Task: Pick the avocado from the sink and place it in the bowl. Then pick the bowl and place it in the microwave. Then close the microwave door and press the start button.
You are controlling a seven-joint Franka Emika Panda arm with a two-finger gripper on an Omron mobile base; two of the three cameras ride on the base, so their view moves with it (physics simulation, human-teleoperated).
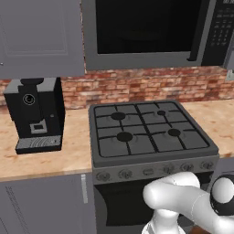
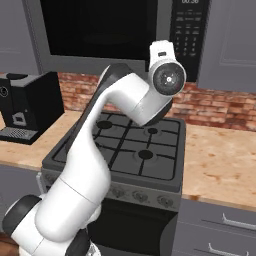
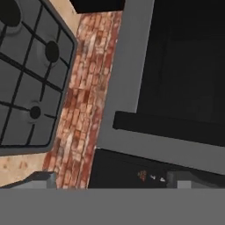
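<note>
I'm seeing the microwave (image 1: pixel 151 32) hanging over the stove (image 1: pixel 146 132), door (image 1: pixel 146 27) shut, contents hidden; claw standing apart.

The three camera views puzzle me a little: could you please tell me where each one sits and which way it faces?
Left base view: behind the arm's left, looking forward and down at the stove, coffee machine and closed microwave door; white arm at lower right.
Right base view: behind its right, same stove, microwave door and coffee machine; arm rises from lower left.
Hand view: rolled sideways, facing the brick wall, stove and microwave door.
All three share stove and microwave.
</note>
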